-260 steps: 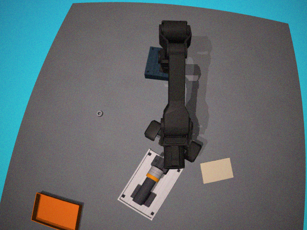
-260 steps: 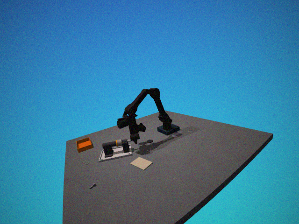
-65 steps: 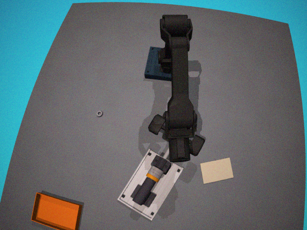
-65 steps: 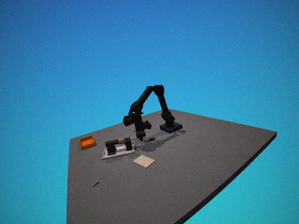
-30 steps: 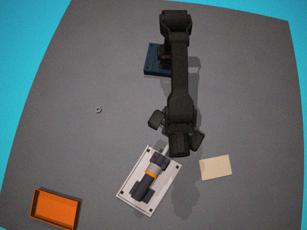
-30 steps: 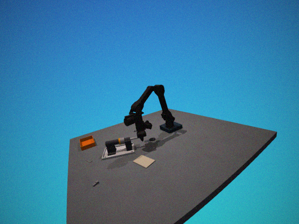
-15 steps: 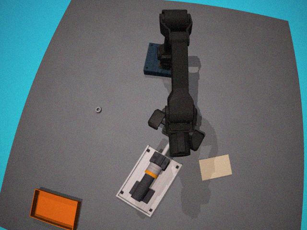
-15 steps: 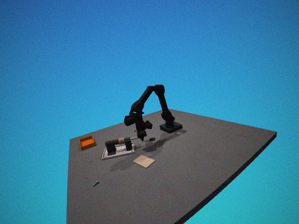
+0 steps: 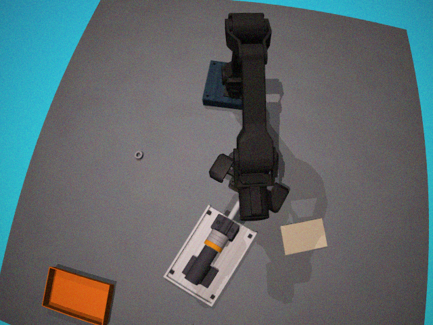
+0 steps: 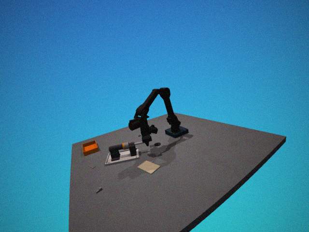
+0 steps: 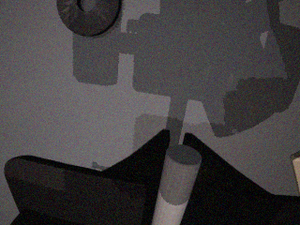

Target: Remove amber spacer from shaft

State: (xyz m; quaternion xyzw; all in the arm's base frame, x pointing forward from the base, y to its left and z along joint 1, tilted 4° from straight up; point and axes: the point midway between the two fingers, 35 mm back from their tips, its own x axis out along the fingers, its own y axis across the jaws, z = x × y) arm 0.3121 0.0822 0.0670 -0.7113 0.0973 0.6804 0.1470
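The pale shaft comes out of the smaller dark block. My gripper is shut on its outer end, which shows between the fingers in the wrist view; the arm hides the fingertips in the top view. The amber spacer is in line with the shaft, against the big dark housing block. Grey spacers fill the space between it and the smaller block. Both blocks stand on the white base plate.
An orange tray stands beyond the housing's end. A cream card lies beside the base plate. A dark ring lies near the gripper. A small grey ring lies farther off.
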